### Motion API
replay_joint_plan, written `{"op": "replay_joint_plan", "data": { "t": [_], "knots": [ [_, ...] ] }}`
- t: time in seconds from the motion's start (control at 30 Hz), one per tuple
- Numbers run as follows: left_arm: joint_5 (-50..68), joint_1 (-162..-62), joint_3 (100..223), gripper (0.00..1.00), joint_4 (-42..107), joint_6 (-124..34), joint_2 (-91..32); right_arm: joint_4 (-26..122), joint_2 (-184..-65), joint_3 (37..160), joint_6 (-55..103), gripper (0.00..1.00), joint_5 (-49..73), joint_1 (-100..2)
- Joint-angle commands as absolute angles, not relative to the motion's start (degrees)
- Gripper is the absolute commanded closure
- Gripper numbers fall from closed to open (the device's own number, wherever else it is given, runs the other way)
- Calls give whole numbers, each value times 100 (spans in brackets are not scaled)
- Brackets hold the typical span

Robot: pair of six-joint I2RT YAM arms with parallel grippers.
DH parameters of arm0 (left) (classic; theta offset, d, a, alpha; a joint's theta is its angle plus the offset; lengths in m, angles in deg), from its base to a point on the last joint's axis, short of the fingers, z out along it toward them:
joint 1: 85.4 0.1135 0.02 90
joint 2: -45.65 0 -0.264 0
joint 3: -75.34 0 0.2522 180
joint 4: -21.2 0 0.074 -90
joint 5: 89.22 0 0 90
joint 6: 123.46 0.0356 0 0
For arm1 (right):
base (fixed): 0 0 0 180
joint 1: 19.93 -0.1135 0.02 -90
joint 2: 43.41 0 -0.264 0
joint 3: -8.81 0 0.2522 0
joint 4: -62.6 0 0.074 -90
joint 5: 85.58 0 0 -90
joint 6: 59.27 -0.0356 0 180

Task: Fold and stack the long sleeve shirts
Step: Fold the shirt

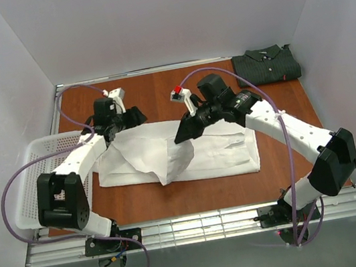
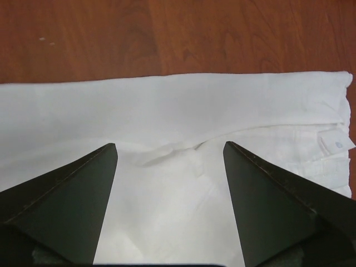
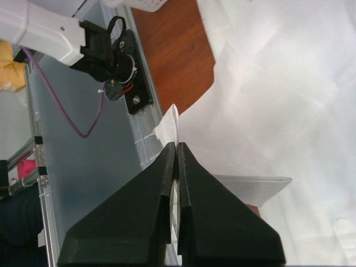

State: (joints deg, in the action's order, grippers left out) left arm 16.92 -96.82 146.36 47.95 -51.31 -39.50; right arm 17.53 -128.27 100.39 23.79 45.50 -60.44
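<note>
The white long sleeve shirt (image 1: 221,150) lies spread across the middle of the table, its left part folded over and rumpled. My right gripper (image 1: 180,138) is shut on an edge of this shirt (image 3: 169,123) and holds that flap raised above the rest; the cloth edge pokes out past the fingertips in the right wrist view. My left gripper (image 1: 127,122) hovers over the shirt's upper left part with its jaws open, and the wrist view shows only creased white cloth (image 2: 167,200) below the gap. The dark grey-green shirt (image 1: 266,65) lies folded at the back right corner.
A white mesh basket (image 1: 28,191) hangs off the table's left edge. Bare wooden table (image 1: 157,89) shows behind the white shirt and in a strip in front of it. White walls enclose the back and both sides.
</note>
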Motion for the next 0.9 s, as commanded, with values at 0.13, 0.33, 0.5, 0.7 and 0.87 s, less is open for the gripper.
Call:
{"op": "replay_joint_plan", "data": {
  "t": [0.13, 0.33, 0.5, 0.7, 0.87],
  "knots": [
    [2029, -10104, 15835, 30, 4937, -5191, -5363, 1930, -12542, 9763, 2335, 99, 5004, -7230],
    [2451, -10280, 16310, 35, 5183, -5490, -6341, 1974, -12454, 9350, 2300, 99, 4890, -8110],
    [2513, -10403, 16539, 37, 5069, -5805, -6833, 2159, -12445, 9034, 2186, 99, 4810, -8417],
    [2170, -10403, 16724, 38, 4964, -6403, -7361, 2256, -12594, 8884, 2159, 99, 4863, -8839],
    [2258, -10394, 16785, 39, 4770, -6914, -7643, 2291, -12752, 8954, 2177, 99, 4977, -9200]
  ]
}}
